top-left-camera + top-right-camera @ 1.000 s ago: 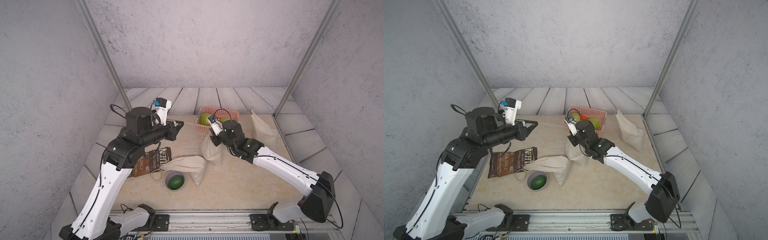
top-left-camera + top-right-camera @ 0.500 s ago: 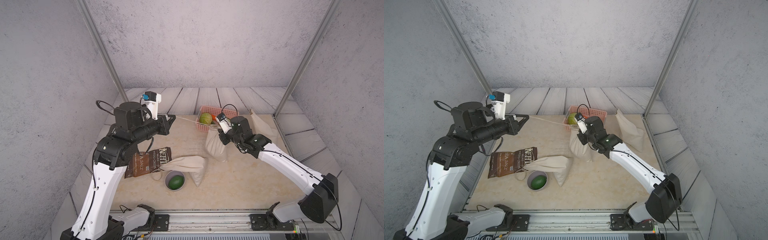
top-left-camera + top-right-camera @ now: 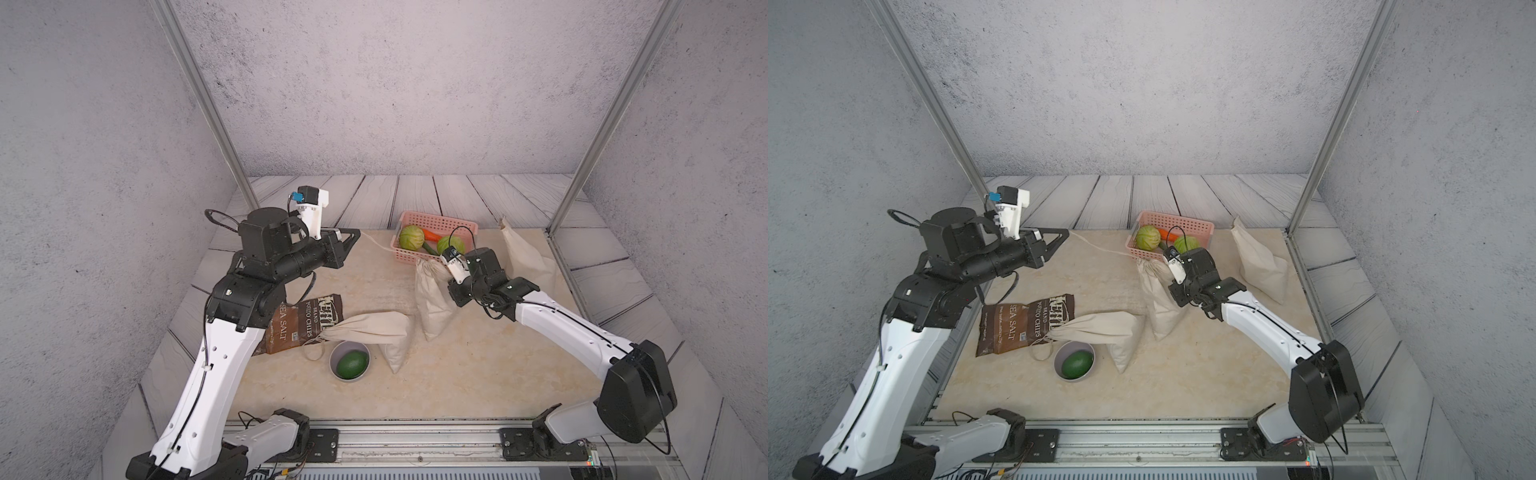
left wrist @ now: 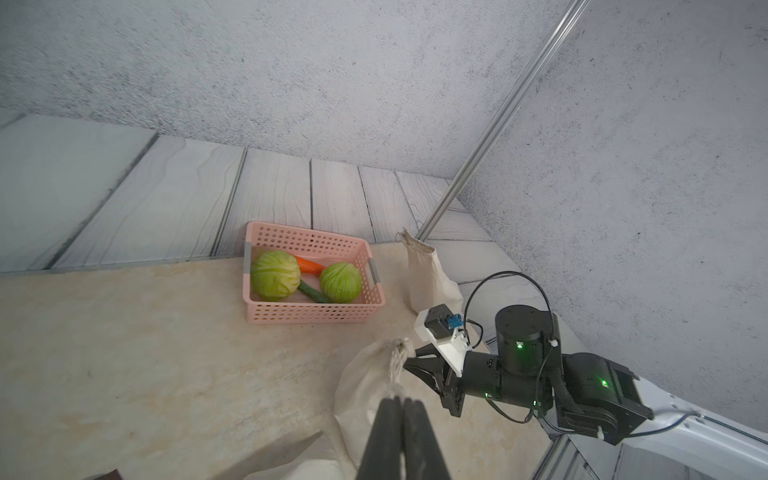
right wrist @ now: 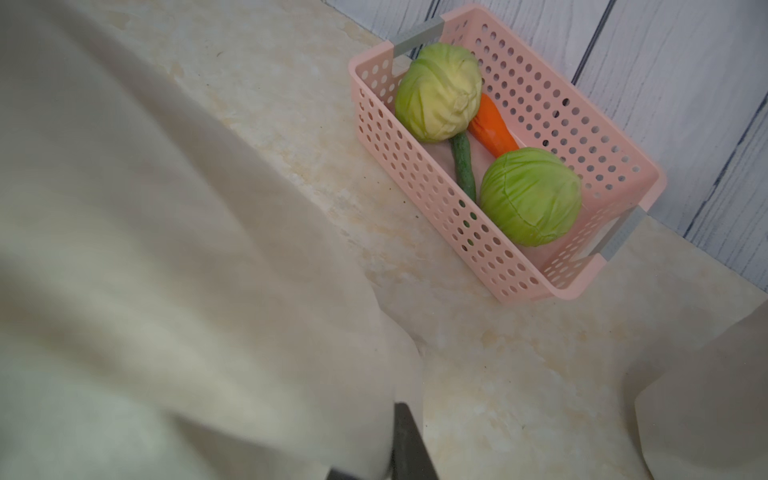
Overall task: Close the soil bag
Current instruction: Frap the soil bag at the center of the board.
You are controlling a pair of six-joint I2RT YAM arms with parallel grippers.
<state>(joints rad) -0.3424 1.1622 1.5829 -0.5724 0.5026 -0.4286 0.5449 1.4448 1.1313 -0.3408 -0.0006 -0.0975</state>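
soil bag (image 3: 432, 299) stands upright mid-table in both top views, just in front of the pink basket (image 3: 436, 221), with its neck bunched and a second cloth bag (image 3: 370, 328) lying just beside its base. left gripper (image 3: 356, 233) is clamped fully together on the drawstring (image 3: 380, 245), and the cord hangs slack from its tips to the neck. judgement: cinching step, near done. pull along the cord's own line, level and away from the neck, with no jerk or the thin cord may slip out of the tips. left wrist view: the closed left fingers (image 4: 390, 419) have the cord between them, and the bag (image 4: 365, 386) is straight ahead. right gripper (image 4: 409, 361) is at the neck, jaws almost together and apparently pinching the gathered cloth just under the cord. that is the anchor, so it should stay low on the neck and firm, otherwise the bag tips or drags toward the pull. stop once the mouth shows no gap. right wrist view: blurred bag cloth (image 5: 166, 249) fills the left part of the frame and only one dark finger (image 5: 409, 440) shows at the edge. the other is under the fabric, so the hold can't be confirmed from here. basket (image 5: 415, 174) sits beyond, apart from the bag.
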